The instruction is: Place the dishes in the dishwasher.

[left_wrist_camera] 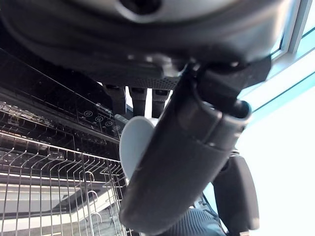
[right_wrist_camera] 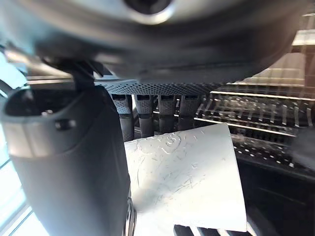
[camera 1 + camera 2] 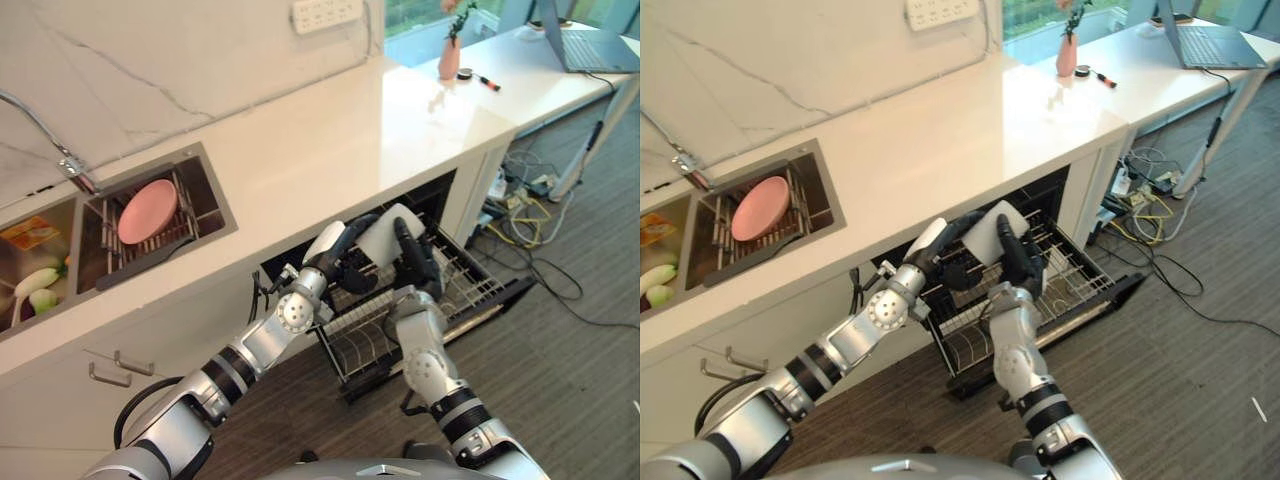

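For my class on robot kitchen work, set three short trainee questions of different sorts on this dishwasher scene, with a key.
1. True or false: the white dish is held over the pulled-out dishwasher rack.
2. Which dish sits in the sink rack? A) a pink plate B) a blue mug C) a glass bowl
3. Fill in: the vase stands on the ______.

Key
1. True. The right hand has its fingers round the white dish above the rack.
2. A. The pink plate leans there, not yet loaded.
3. Counter, near its far end.
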